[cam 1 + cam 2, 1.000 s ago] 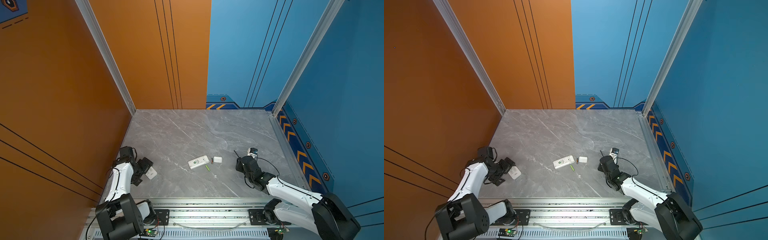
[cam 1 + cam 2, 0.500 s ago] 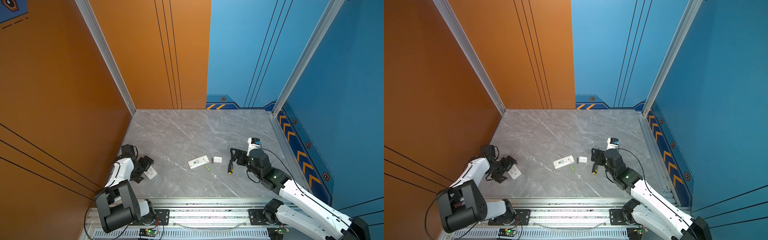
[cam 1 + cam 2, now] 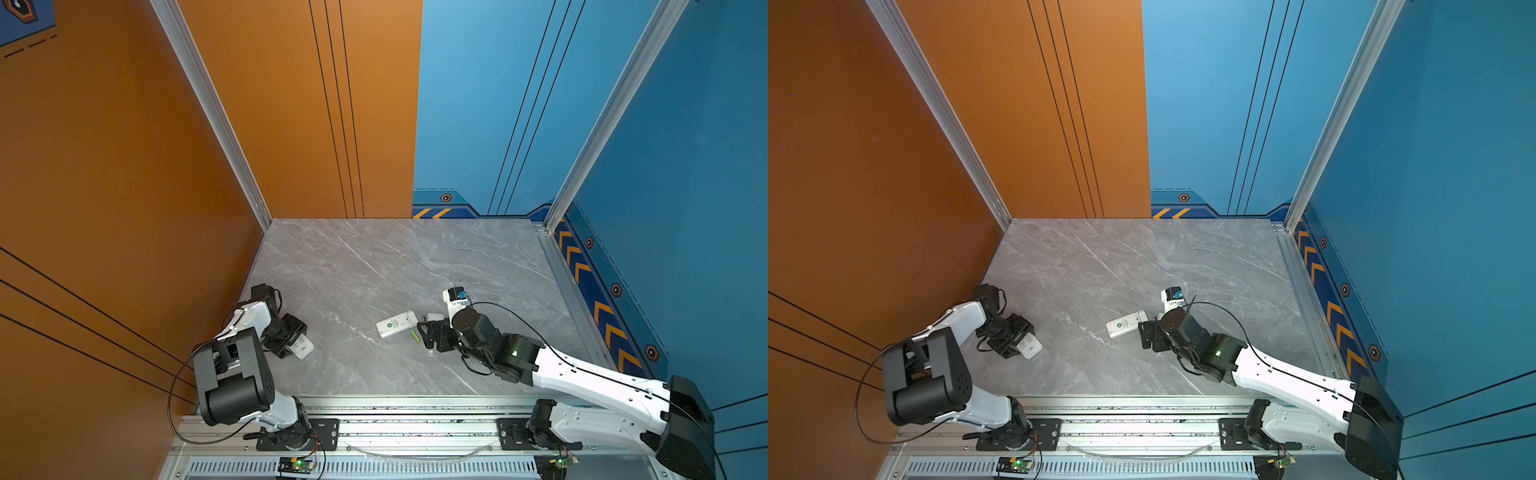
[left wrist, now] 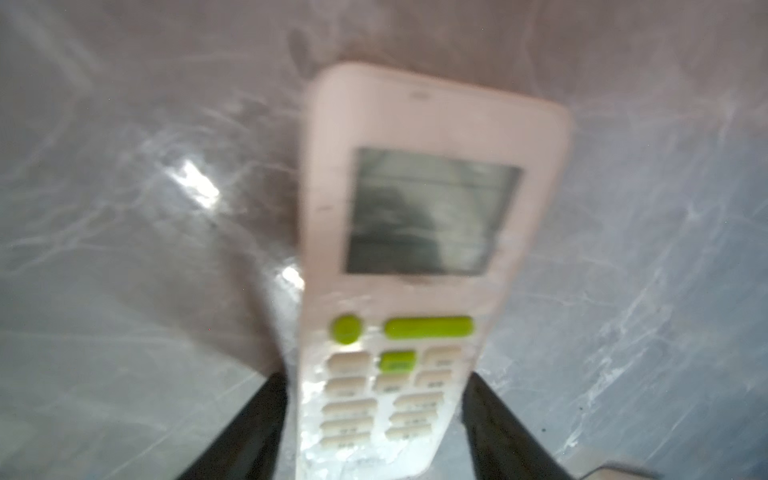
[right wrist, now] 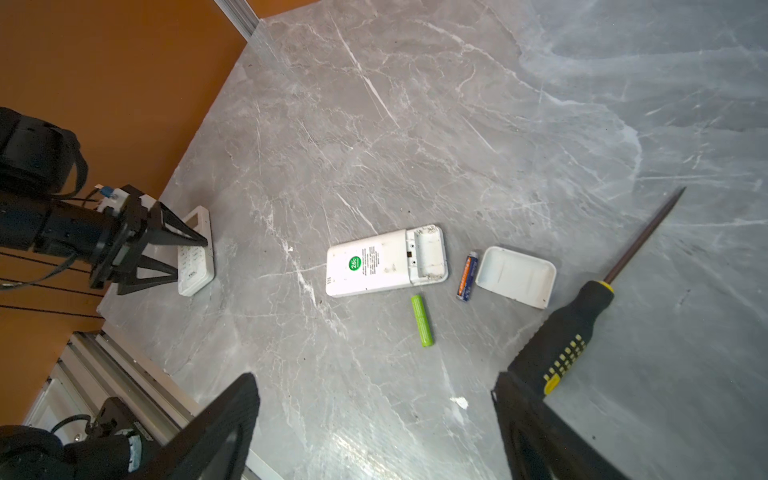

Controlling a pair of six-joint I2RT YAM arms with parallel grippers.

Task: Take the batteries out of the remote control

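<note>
We judge the green battery (image 3: 414,336) and dark battery (image 5: 466,277), on the counter (image 3: 353,270) at four and three o'clock of the open remote (image 3: 397,324), light and slick: pinch mid-barrel; right pincer (image 5: 374,380) spread; left pincer (image 4: 374,376): grip unclear

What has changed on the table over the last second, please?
The right gripper let go of the screwdriver, now lying on the table beside it, and swung left toward the open remote, jaws open. The left gripper narrowed around the keypad remote; a firm grip is unclear. The open remote, lid, lime battery and orange-blue battery stayed put.
</note>
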